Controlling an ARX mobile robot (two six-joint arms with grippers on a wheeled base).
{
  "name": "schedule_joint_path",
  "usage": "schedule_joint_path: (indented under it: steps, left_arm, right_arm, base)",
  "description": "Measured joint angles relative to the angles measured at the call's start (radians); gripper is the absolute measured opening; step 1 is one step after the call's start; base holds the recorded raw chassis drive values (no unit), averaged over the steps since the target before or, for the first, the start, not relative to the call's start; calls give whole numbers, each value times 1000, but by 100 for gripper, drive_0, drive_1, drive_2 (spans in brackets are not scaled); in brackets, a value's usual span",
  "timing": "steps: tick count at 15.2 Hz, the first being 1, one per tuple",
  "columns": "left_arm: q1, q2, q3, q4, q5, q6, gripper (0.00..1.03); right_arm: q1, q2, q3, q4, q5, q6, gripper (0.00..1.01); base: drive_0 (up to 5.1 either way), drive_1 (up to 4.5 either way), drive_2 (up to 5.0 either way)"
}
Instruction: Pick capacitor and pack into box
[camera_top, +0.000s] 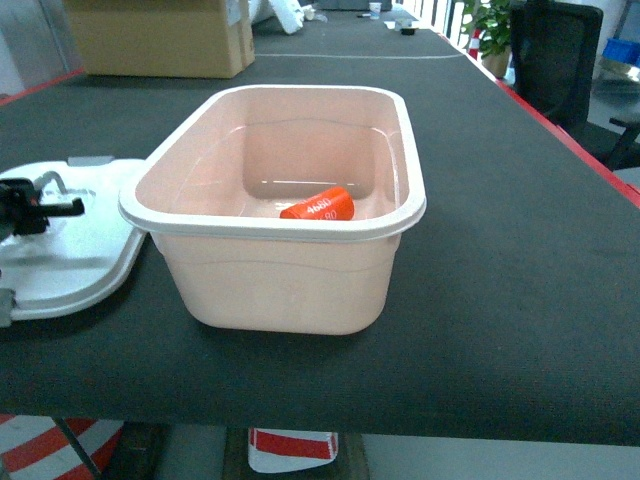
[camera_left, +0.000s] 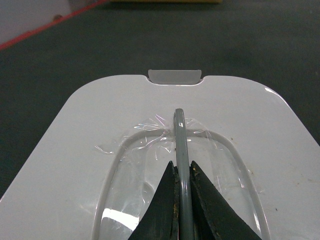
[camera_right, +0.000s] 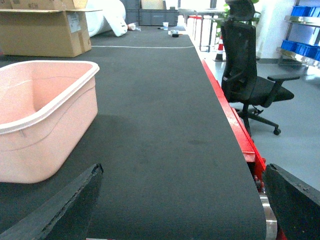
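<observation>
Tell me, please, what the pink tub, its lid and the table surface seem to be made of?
The tub looks like smooth moulded plastic: glossy inner walls, rounded corners, white rolled rim. The lid seems glossy white plastic, catching reflections, with a grey handle, probably plastic too, held between the left gripper fingers. The table appears covered in a dark matte mat, finely ribbed, likely rubber or fabric.

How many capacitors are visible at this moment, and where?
1. The capacitor lies on its side inside the box, toward the back of its floor. The front wall hides part of the floor, so another could be out of sight.
</observation>
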Motion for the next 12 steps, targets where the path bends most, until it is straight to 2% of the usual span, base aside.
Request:
schedule_joint_path:
  steps: [3,5,7,9,12]
  left_arm:
    - [3,-173,-8,-57,-33,-24,2]
    - [-23,-274,-9,-132,-70,-52,2]
    - [-72,-352,-8,-210,-117,-92,2]
    - [-162,-440,-14,-185,-164,-117,2]
    - [-260,-500,-23,-188,-190,-119,2]
  right_arm:
    - [0,0,0,0,0,0,98]
    - [0,0,0,0,0,0,98]
    - [0,0,0,0,0,0,98]
    - [0,0,0,0,0,0,98]
    - [0,0,0,0,0,0,98]
  base:
    - [0,0,0]
    - [0,0,0]
    - [0,0,0]
    - [0,0,0]
    - [0,0,0]
